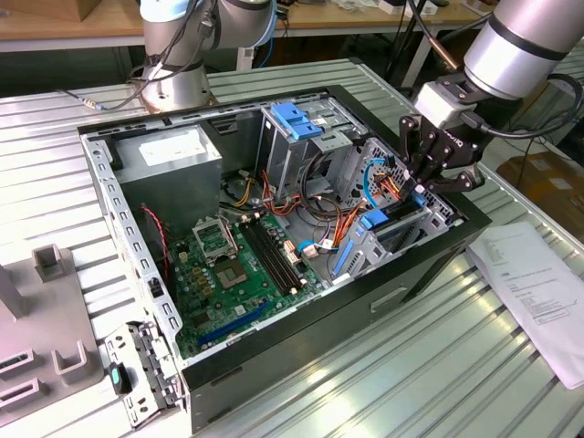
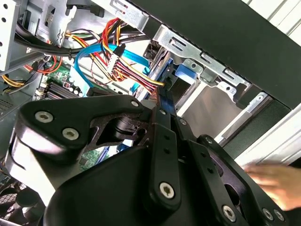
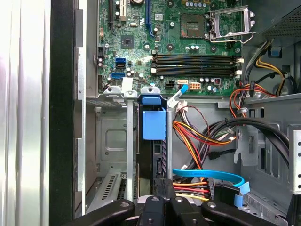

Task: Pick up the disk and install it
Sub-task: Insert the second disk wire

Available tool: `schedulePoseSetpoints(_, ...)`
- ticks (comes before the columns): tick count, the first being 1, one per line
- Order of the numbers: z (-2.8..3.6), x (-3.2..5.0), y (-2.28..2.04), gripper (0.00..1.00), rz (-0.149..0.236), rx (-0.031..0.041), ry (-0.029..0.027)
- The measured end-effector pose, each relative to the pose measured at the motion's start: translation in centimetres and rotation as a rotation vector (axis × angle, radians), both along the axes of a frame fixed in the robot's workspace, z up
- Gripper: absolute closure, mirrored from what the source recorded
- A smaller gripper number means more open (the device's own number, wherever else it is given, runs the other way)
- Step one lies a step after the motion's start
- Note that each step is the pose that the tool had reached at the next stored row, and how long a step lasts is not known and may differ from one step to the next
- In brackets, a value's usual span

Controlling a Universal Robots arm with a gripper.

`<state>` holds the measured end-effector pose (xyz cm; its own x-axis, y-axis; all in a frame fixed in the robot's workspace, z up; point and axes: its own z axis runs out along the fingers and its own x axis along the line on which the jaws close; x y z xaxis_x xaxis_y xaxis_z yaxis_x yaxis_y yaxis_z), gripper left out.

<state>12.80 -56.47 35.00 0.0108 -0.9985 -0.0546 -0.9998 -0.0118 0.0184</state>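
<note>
Disk (image 3: 153, 141) sits edge-up in the drive bay at the front corner of the open PC case (image 1: 301, 338), blue rail tab (image 3: 154, 123) on its far end. End effector (image 1: 422, 178) clenched at disk's near edge, fingers (image 2: 162, 122) close together; one end effector, one disk. Beyond: one blue SATA cable (image 3: 207, 173), one motherboard (image 3: 188, 42) with four RAM slots, one CPU socket. One paper sheet (image 1: 538, 292) on the surface (image 1: 411, 383) beside case.
</note>
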Motion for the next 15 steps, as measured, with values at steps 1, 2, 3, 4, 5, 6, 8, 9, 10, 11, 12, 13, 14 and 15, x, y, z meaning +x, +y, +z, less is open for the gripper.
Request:
schedulePoseSetpoints(1,0.45,0.04,0.0,0.89,0.0,0.0001,0.0003)
schedulePoseSetpoints(2,0.99,0.04,0.0,0.89,0.0,0.0003,0.0003)
schedulePoseSetpoints(3,1.03,0.04,0.0,0.89,0.0,0.0009,0.0002)
schedulePoseSetpoints(4,1.03,0.04,0.01,0.89,0.0,0.0011,0.0003)
schedulePoseSetpoints(5,1.13,0.04,0.01,0.89,0.0,0.0006,0.0005)
schedulePoseSetpoints(6,1.27,0.04,0.01,0.89,0.0,0.0004,0.0005)
schedulePoseSetpoints(8,1.99,0.04,0.04,0.89,0.0,0.0008,0.0005)
schedulePoseSetpoints(9,2.14,0.04,0.28,0.89,0.0,0.0009,0.0005)
schedulePoseSetpoints(10,2.16,-0.08,0.58,0.89,0.001,0.0009,0.0005)
schedulePoseSetpoints(11,2.16,-0.18,0.62,0.89,0.002,0.0008,0.0005)
schedulePoseSetpoints(12,2.16,-0.28,0.63,0.89,0.002,0.0008,0.0005)
schedulePoseSetpoints(13,2.2,-0.39,0.68,0.89,0.002,0.0007,0.0005)
schedulePoseSetpoints(14,2.27,-0.47,0.71,0.89,0.002,0.0007,0.0005)
schedulePoseSetpoints(15,2.37,-0.53,0.76,0.89,0.003,0.0009,0.0005)
